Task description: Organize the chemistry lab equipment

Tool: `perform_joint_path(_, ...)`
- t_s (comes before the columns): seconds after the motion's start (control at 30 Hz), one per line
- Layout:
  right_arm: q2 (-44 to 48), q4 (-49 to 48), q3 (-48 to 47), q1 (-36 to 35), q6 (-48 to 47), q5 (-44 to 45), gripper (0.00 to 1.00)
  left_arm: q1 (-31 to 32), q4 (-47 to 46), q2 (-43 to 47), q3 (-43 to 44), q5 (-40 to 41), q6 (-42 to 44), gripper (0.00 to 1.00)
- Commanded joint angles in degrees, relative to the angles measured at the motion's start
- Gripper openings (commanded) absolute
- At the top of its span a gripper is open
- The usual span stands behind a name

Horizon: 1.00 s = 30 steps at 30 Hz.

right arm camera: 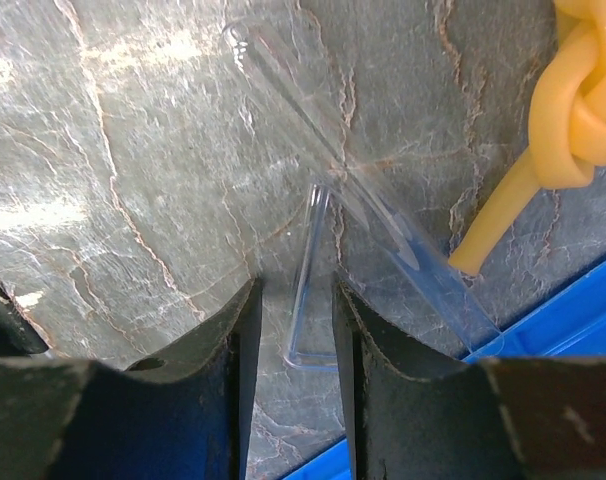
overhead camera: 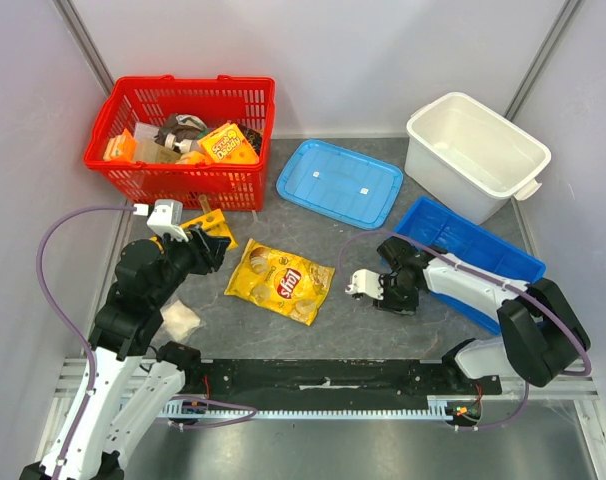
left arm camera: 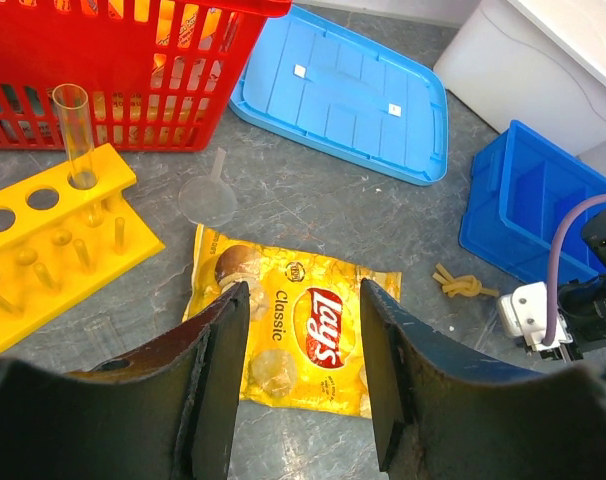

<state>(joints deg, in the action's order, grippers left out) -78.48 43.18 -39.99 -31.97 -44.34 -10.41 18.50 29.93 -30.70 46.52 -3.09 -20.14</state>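
Two clear test tubes lie crossed on the grey table in the right wrist view. My right gripper point(right arm camera: 295, 290) point(overhead camera: 395, 298) points down with its jaws narrowly open around the open end of the shorter tube point(right arm camera: 305, 262). The longer tube point(right arm camera: 283, 85) runs diagonally toward the blue bin. A knotted yellow rubber tube point(right arm camera: 578, 110) point(left arm camera: 463, 286) lies beside them. The yellow test tube rack point(left arm camera: 43, 245) point(overhead camera: 205, 226) holds one upright tube point(left arm camera: 73, 130), and a clear funnel point(left arm camera: 208, 198) lies beside it. My left gripper point(left arm camera: 303, 290) point(overhead camera: 221, 250) is open and empty above a Lay's chip bag point(left arm camera: 303, 330).
A red basket point(overhead camera: 163, 180) full of items stands at the back left. A blue lid point(overhead camera: 339, 182) lies in the middle. A white tub point(overhead camera: 473, 150) and a blue compartment bin point(overhead camera: 483, 250) are on the right. The chip bag point(overhead camera: 280, 282) lies between the arms.
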Motion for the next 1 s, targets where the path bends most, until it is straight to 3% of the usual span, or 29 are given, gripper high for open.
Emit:
perform_joint_path(0.0, -1.1, -0.7, -0.7, -0.5, 0.9, 0.4, 0.42, 0.3, -1.5, 0.1, 0.2, 0.4, -1.4, 0.54)
perform_joint_path(0.2, -2.3, 0.5, -1.3, -0.6, 1.2, 0.1, 0.41, 0.2, -1.3, 0.4, 0.2, 1.0, -1.3, 0.54)
perform_joint_path(0.57, 0.5, -1.1, 0.4, -1.1, 2.1, 0.8, 0.12, 0.4, -1.2, 0.7, 0.3, 1.6, -1.4, 0.55)
perform_joint_path(0.97, 4.4, 1.3, -2.0, -1.4, 4.1, 1.1, 0.08, 0.3, -1.1, 1.0, 0.3, 1.7, -1.5, 0.55)
